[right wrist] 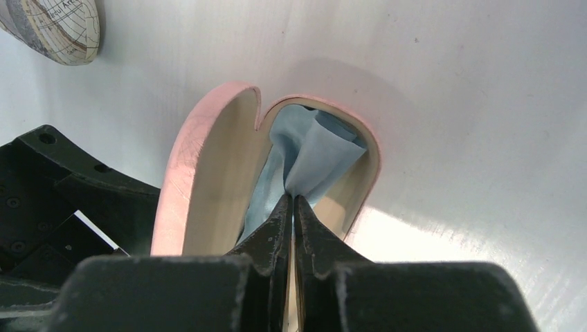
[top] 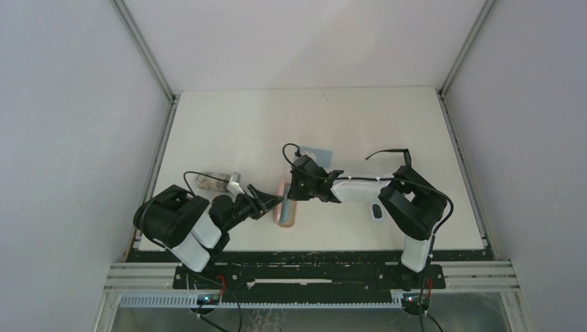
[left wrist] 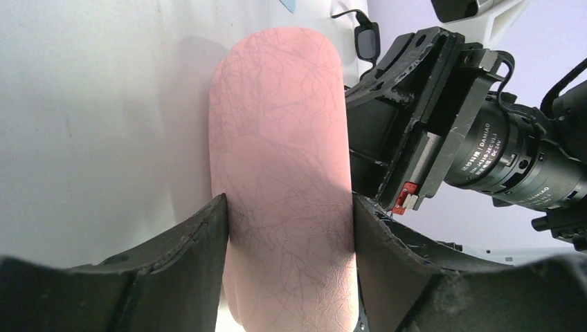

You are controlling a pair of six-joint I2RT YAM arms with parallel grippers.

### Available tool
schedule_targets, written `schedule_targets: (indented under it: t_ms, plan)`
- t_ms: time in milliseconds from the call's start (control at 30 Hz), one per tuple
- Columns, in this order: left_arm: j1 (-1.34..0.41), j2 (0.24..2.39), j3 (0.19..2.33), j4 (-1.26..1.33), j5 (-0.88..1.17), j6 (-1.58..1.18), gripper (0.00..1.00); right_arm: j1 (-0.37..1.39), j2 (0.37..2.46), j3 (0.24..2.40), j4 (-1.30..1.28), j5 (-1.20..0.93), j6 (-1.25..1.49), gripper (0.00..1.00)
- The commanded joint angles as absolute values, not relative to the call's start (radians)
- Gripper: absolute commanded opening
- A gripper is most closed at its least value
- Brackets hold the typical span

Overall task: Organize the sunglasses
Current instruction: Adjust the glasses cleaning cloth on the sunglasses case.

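The sunglasses lie on the table behind my right arm. One dark lens shows at the top of the left wrist view. My left gripper is shut on the pink case, one finger on each long side. The case stands open in the right wrist view. My right gripper is shut on a crumpled light-blue cloth that sits inside the open case.
A grey-patterned case lies left of the pink one. A second light-blue cloth lies flat behind my right gripper. A small dark oval thing lies by the right arm's base. Walls enclose the table on three sides.
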State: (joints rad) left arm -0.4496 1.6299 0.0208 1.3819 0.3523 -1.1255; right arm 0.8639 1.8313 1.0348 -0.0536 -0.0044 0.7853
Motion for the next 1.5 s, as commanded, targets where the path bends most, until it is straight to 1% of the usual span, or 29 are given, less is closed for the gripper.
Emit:
schedule_targets:
  t_ms: [0, 133, 367, 567, 733, 900, 1300, 1467]
  plan:
    - [-0.454, 1.629, 0.035, 1.459, 0.367, -1.136, 0.23, 0.861, 1.772, 1.031, -0.074, 0.041, 0.765, 0.0]
    - [-0.454, 1.631, 0.035, 1.459, 0.367, -1.136, 0.23, 0.86, 1.768, 1.031, -0.098, 0.051, 0.763, 0.0]
    - [-0.454, 1.631, 0.037, 1.459, 0.367, -1.137, 0.23, 0.865, 1.755, 1.031, -0.142, 0.091, 0.758, 0.09]
    - [-0.454, 1.634, 0.04, 1.459, 0.37, -1.137, 0.23, 0.873, 1.727, 1.031, -0.173, 0.123, 0.745, 0.19]
    - [-0.454, 1.635, 0.038, 1.459, 0.37, -1.137, 0.23, 0.886, 1.702, 1.031, -0.153, 0.115, 0.706, 0.25]
    - [-0.454, 1.634, 0.039, 1.459, 0.368, -1.137, 0.23, 0.878, 1.709, 1.031, -0.135, 0.041, 0.707, 0.24]
    - [-0.454, 1.638, 0.041, 1.459, 0.37, -1.137, 0.23, 0.862, 1.753, 1.011, -0.092, -0.081, 0.715, 0.34]
    - [-0.454, 1.638, 0.044, 1.459, 0.373, -1.138, 0.23, 0.858, 1.776, 1.011, -0.085, -0.092, 0.71, 0.35]
